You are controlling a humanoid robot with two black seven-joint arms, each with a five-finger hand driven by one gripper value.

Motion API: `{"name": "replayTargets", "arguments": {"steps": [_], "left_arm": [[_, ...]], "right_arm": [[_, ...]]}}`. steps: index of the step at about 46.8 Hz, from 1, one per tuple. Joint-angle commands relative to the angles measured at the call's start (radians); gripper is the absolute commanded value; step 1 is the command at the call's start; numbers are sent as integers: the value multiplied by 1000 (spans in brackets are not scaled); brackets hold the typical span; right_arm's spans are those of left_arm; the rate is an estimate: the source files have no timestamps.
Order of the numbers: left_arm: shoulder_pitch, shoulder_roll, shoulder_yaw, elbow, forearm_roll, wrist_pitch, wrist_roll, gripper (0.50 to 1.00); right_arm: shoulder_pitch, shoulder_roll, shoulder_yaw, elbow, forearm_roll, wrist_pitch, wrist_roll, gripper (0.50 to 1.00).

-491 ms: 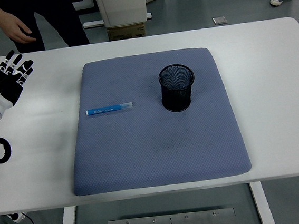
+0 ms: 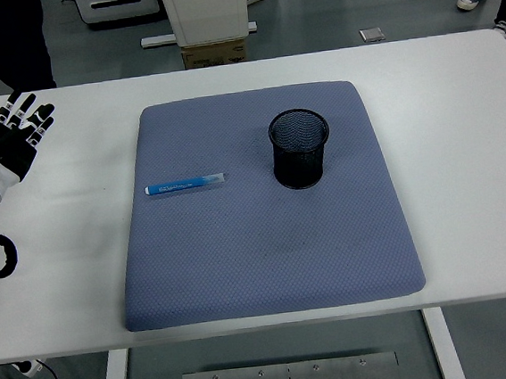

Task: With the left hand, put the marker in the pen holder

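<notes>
Left hand (image 2: 16, 130) at far-left, fingers spread, empty; marker (image 2: 186, 184) lies flat on mat (image 2: 270, 268), left of upright pen holder (image 2: 300, 147), ungrasped.

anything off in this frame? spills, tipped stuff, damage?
Nothing stands out. The pen holder stands upright on the blue mat, the marker lies flat on the mat to its left, apart from it. The mat lies flat on the table. The left robot hand is open at the table's left edge, holding nothing.
</notes>
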Motion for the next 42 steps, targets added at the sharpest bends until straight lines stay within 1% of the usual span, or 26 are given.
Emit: {"name": "replayTargets", "arguments": {"steps": [1, 10, 15, 20, 26, 42], "left_arm": [[2, 0, -3, 1, -1, 0, 0, 1000], [-3, -3, -4, 1, 4, -9, 0, 1000], [-3, -6, -6, 1, -1, -52, 0, 1000], [-8, -12, -14, 1, 1, -64, 0, 1000], [-15, -9, -14, 1, 2, -66, 0, 1000], [-17, 38, -12, 4, 48, -60, 6, 1000]], "right_arm": [[0, 0, 0, 0, 0, 0, 0, 1000], [0, 0, 0, 0, 0, 0, 0, 1000], [0, 0, 0, 0, 0, 0, 0, 1000], [0, 0, 0, 0, 0, 0, 0, 1000], [0, 0, 0, 0, 0, 0, 0, 1000], [0, 0, 0, 0, 0, 0, 0, 1000]]}}
